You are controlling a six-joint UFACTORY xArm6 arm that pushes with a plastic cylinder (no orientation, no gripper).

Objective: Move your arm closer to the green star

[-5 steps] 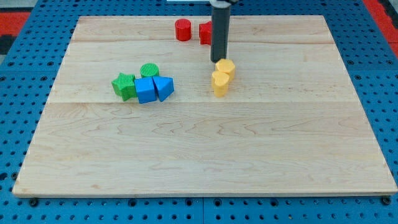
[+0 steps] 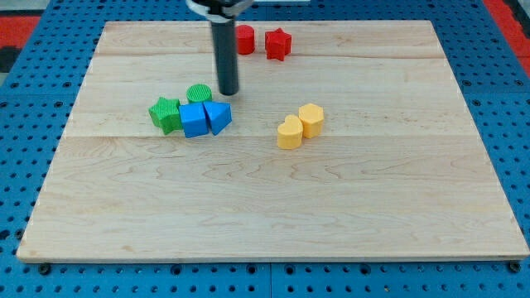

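The green star (image 2: 166, 113) lies at the left of a tight cluster on the wooden board (image 2: 265, 207). Beside it are a green cylinder (image 2: 199, 93), a blue cube (image 2: 194, 119) and a blue triangular block (image 2: 219, 116). My tip (image 2: 228, 93) stands just right of the green cylinder and above the blue triangular block, about two block widths to the right of the green star. It touches no block that I can make out.
Two yellow blocks (image 2: 300, 125) sit touching each other right of the cluster. A red cylinder (image 2: 245, 39) and a red star (image 2: 277, 43) lie near the view's top edge. Blue pegboard surrounds the board.
My tip has moved left from above the yellow blocks to beside the green cylinder. The two yellow blocks have shifted a little down.
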